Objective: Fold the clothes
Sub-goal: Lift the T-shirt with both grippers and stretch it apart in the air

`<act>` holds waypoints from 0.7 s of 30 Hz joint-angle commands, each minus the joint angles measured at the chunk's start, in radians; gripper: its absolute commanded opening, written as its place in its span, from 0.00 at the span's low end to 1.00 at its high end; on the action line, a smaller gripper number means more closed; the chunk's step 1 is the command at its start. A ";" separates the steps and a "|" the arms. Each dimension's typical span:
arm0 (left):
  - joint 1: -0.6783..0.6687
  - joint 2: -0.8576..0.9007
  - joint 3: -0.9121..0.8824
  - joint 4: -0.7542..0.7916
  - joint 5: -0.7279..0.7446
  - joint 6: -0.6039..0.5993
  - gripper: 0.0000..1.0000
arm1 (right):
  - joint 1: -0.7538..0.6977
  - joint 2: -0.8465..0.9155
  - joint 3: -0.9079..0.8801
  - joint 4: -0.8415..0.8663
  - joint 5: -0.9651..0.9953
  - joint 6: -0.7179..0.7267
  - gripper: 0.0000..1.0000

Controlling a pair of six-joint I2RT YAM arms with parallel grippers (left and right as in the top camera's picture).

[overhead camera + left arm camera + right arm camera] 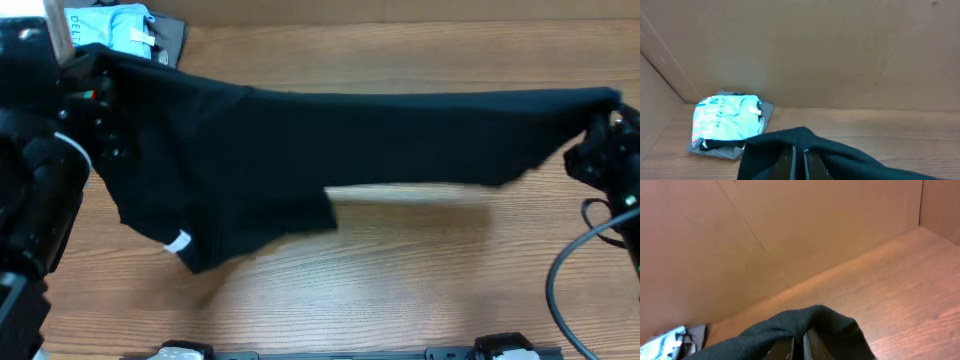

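Note:
The black T-shirt (300, 140) hangs stretched across the table between my two grippers, lifted off the wood. Its white neck tag (179, 243) shows at the lower left hem. My left gripper (92, 75) is shut on the shirt's left end; in the left wrist view the fingers (799, 157) pinch a fold of black cloth (790, 140). My right gripper (603, 112) is shut on the shirt's right end; in the right wrist view the fingers (799, 347) pinch black cloth (810, 320).
A light blue printed shirt (125, 25) lies on a grey folded garment (170, 35) at the back left corner; both also show in the left wrist view (727, 120). Cardboard walls (815, 50) ring the wooden table (400, 280). A cable (580, 260) hangs at right.

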 commanded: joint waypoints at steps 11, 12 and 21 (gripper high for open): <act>0.010 0.167 0.008 0.027 -0.029 0.024 0.04 | 0.002 0.067 0.018 0.008 0.173 -0.019 0.04; 0.010 0.168 0.008 0.027 -0.026 0.021 0.04 | 0.002 0.067 0.018 0.007 0.173 -0.019 0.04; -0.012 0.127 0.013 0.018 -0.021 -0.029 0.04 | 0.002 0.067 0.018 0.003 0.141 -0.019 0.04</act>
